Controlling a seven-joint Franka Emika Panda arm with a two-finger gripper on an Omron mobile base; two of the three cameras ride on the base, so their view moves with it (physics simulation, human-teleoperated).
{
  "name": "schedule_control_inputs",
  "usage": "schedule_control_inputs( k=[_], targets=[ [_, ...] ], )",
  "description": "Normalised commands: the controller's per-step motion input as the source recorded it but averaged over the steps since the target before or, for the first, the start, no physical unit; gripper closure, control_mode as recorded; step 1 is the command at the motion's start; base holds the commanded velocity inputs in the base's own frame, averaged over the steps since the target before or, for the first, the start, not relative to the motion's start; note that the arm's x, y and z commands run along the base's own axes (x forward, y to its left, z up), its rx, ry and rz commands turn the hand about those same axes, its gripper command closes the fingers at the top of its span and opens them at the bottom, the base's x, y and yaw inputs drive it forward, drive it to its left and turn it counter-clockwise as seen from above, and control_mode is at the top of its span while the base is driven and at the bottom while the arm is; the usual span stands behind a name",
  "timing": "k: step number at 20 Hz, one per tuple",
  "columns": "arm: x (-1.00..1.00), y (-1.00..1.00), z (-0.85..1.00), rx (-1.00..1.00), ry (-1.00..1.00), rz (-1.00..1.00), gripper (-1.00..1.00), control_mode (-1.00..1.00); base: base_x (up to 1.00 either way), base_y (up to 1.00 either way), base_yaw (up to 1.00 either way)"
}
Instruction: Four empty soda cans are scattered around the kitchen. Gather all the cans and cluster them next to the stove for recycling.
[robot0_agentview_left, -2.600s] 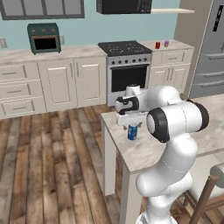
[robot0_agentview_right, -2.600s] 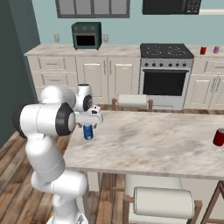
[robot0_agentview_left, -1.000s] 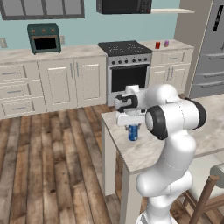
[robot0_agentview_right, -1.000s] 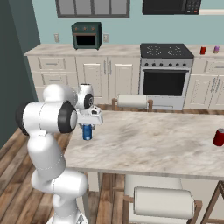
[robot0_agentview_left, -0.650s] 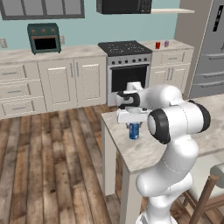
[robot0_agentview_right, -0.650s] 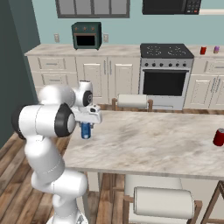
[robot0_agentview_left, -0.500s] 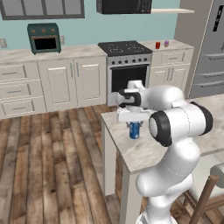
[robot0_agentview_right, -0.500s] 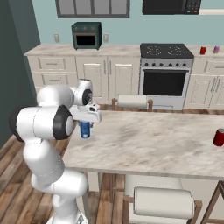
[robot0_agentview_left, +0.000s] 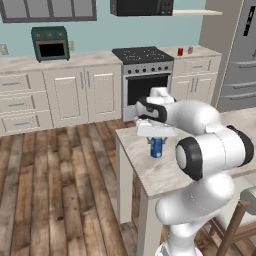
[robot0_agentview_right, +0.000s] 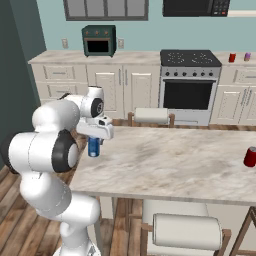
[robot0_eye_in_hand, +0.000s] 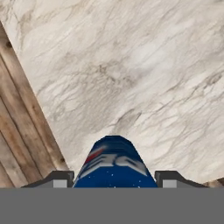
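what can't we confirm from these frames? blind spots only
- Fingers' contact on the blue can: hand view, bottom edge cuts off the fingers and the can's top.
- Blue can's top, base views: covered by the gripper.
- Whether the blue can is off the island counter: its base is hard to read in both base views.
- Red can and purple-pink can beside the stove: too small for detail.
- Red can on the island: partly cut by the right base view's edge.
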Motion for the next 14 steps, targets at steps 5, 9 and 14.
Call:
schedule_control_inputs(
  k=[5,9,14],
  targets=[
    [-0.32,0.00,0.17,0.00,-0.08,-0.12,1.00,-1.00,0.00,0.00,0.00],
    [-0.31,0.00,0.14,0.00,-0.11,-0.10,1.00,-1.00,0.00,0.00,0.00],
    [-0.27,0.00,0.15,0.00,-0.08,-0.09,1.00,-1.00,0.00,0.00,0.00]
  ],
)
